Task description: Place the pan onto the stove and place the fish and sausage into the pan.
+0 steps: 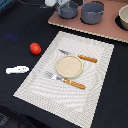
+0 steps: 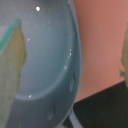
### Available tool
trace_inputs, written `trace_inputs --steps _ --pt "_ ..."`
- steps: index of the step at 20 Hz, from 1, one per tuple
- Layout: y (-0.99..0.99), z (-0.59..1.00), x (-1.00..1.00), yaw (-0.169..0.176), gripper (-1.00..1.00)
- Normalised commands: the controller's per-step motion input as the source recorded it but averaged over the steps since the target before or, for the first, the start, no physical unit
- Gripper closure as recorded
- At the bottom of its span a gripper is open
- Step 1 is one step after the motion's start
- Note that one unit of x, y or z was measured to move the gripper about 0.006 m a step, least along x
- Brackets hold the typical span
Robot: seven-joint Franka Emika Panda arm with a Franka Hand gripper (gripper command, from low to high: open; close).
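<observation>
The blue-grey pan (image 1: 68,10) sits on the pinkish-brown stove (image 1: 85,26) at its end toward the exterior view's left. My gripper (image 1: 56,4) is right over the pan's edge. In the wrist view the pan (image 2: 47,75) fills the frame, with the stove (image 2: 102,45) beside it. The gripper (image 2: 67,55) has its fingers (image 2: 11,57) about half open, one over the pan's inside and one over the stove, holding nothing. The red-orange sausage (image 1: 35,48) and the white fish (image 1: 17,70) lie on the dark table toward the exterior view's left.
A larger grey pot (image 1: 92,12) stands on the stove next to the pan, and another vessel (image 1: 123,19) is cut off by the frame's right edge. A striped beige placemat (image 1: 70,95) carries a round plate (image 1: 69,66), a knife (image 1: 80,57) and a fork (image 1: 65,80).
</observation>
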Motion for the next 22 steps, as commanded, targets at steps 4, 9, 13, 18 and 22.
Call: trace_inputs --steps 4,9,13,18,22 --pt "-0.92 0.78 0.0 -0.011 -1.0" --pt "-1.0 0.58 0.0 0.0 -1.0" --pt "-1.0 0.43 0.0 0.0 -1.0" --pt "-1.0 0.26 0.0 0.0 -1.0" --pt "-0.97 0.05 0.0 0.0 -1.0"
